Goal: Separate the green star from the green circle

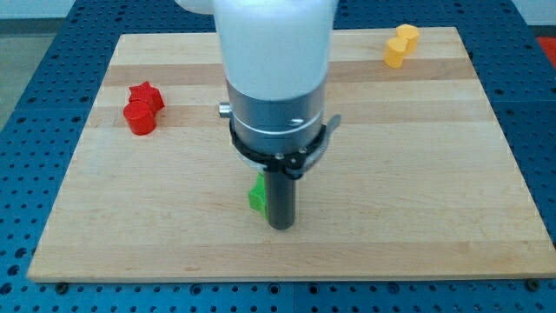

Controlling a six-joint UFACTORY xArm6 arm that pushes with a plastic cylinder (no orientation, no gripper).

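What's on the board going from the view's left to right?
Red blocks (a star touching a cylinder) → green block, partly hidden, shape unclear, just left of my tip → yellow blocks at the top right.

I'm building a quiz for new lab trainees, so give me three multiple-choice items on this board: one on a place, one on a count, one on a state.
1. Where are the red blocks on the wooden board?
A. the view's left
B. the view's bottom right
C. the centre

2. How many yellow blocks show?
A. none
B. two
C. five

3. How does my tip stand to the green block?
A. far off at the view's top
B. right beside it, on its right in the view
C. by the yellow blocks

Answers:
1 A: the red star block and red round block sit at the left.
2 B: two yellow blocks touch at the top right.
3 B: my tip is against the green block, partly hidden.
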